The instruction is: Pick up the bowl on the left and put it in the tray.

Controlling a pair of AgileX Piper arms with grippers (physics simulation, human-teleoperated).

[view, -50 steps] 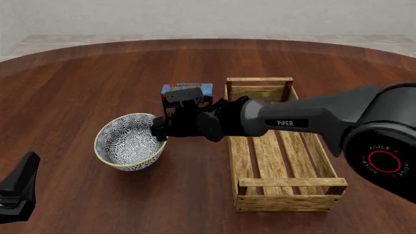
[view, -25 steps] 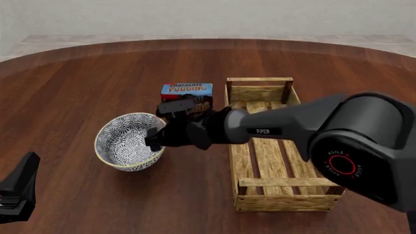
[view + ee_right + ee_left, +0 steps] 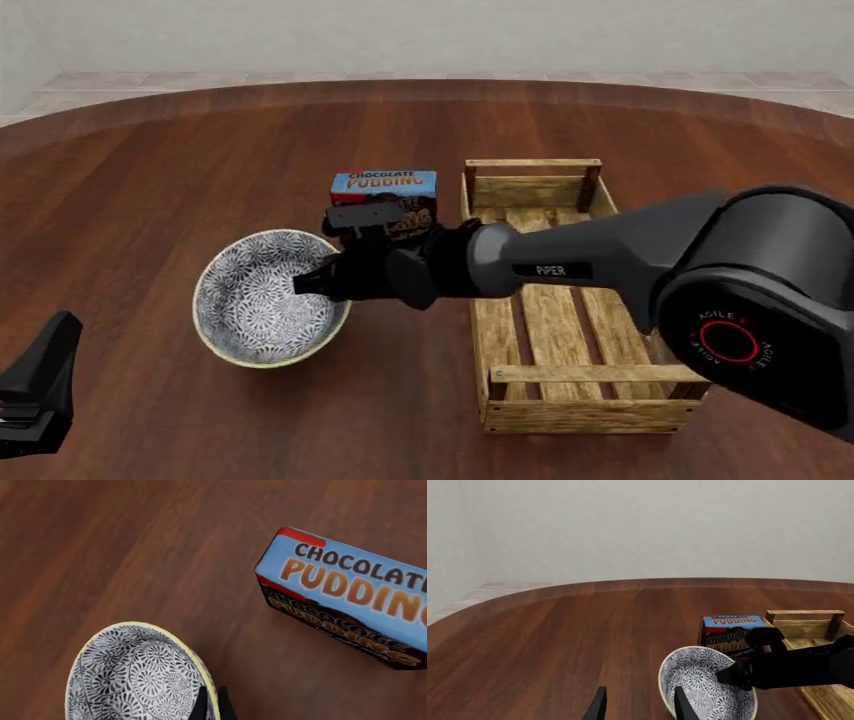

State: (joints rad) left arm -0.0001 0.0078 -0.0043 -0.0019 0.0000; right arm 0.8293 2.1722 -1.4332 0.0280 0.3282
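Left wrist view: the left gripper [image 3: 637,706], jaws parted and empty, faces the bowl [image 3: 707,687] on a dark wood table [image 3: 560,630] before a pale wall [image 3: 640,525].

Front view: the right gripper [image 3: 314,282] clamps the tilted bowl's [image 3: 267,298] rim, left of the tray [image 3: 574,300].

Right wrist view: fingertips [image 3: 212,705] pinch the rim; pudding box [image 3: 347,597] just beyond.

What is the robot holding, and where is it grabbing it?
The right gripper pinches the bowl by its rim, on the side nearest the tray. The left gripper holds nothing.

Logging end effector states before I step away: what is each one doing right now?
Left end effector: open, holding nothing, short of the bowl.
Right end effector: closed on the bowl's rim, one finger inside, one outside.
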